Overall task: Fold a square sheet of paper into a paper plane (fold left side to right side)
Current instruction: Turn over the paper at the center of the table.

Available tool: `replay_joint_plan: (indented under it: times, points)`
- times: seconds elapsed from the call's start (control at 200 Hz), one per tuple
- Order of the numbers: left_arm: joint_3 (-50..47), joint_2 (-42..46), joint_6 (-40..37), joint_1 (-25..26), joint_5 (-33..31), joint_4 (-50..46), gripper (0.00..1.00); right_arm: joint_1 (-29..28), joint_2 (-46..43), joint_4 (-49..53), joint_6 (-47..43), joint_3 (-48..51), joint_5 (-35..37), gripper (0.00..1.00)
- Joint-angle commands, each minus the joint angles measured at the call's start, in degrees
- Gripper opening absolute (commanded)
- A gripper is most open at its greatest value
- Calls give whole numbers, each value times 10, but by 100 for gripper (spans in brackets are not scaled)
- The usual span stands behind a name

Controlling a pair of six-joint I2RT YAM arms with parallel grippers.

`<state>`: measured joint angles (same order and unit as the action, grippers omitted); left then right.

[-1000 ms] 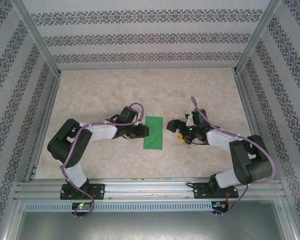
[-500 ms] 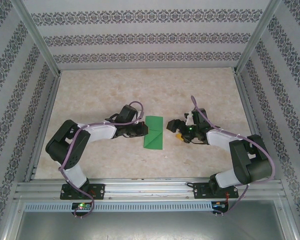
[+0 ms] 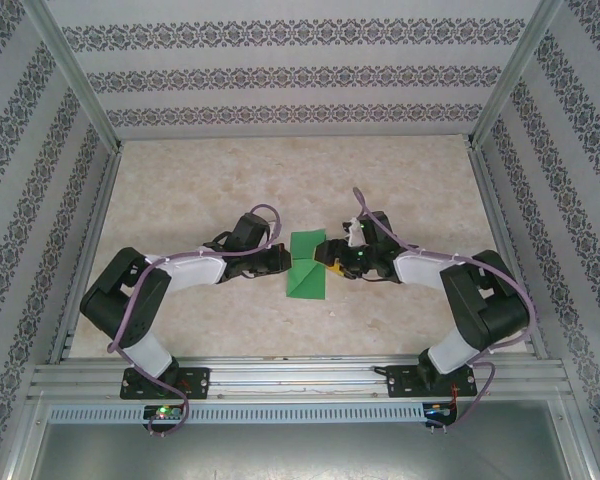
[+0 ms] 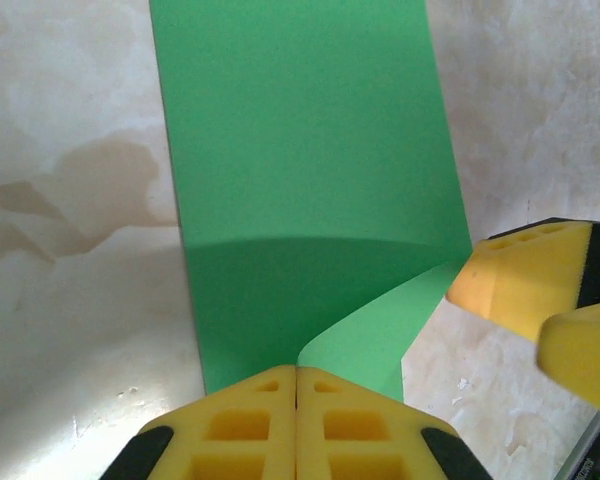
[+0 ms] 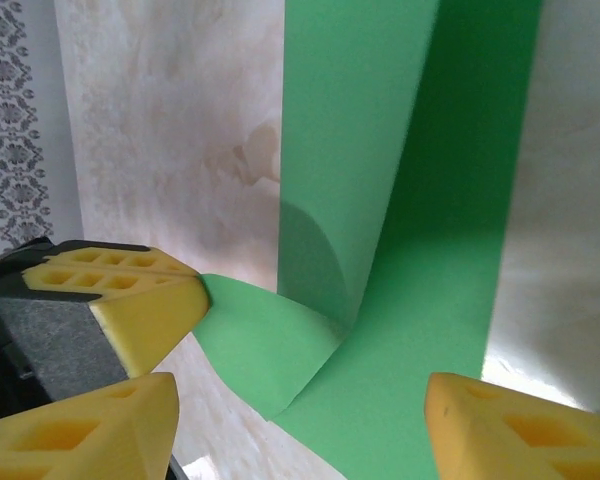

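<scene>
Left claw (image 4: 298, 372) pinches shut a lifted corner of the square sheet of paper (image 4: 300, 150), lying at its 3 o'clock. Right claw (image 5: 300, 385) gapes wide, sheet at its 9 o'clock. The pads hide the pinched edge.

Your top camera looks down from behind on the whole table (image 3: 280, 180); both wrist cameras look in from opposite sides, close over the same square sheet of paper (image 4: 300, 150).

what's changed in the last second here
The right gripper swung left to the green paper's right edge and is open. The left gripper closed on a raised flap at the paper's left side. The paper kept its spot on the table.
</scene>
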<state>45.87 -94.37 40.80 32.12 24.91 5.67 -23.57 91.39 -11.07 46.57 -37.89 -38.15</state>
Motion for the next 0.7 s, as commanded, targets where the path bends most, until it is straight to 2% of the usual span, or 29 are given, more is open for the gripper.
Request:
replay_joint_plan:
  times: [0.0,0.5,0.56,0.695]
  points:
    - [-8,22,6,-6,-16,11,6,-12,19,-23,-4,-21,11,64]
    - [-9,15,14,-7,-18,9,6,-40,79,-30,-10,-58,21,38]
    - [-10,15,16,-7,-19,9,8,-41,80,-31,-10,-58,24,34]
    - [-17,28,31,-12,-15,27,22,-40,75,-49,-7,-55,26,21]
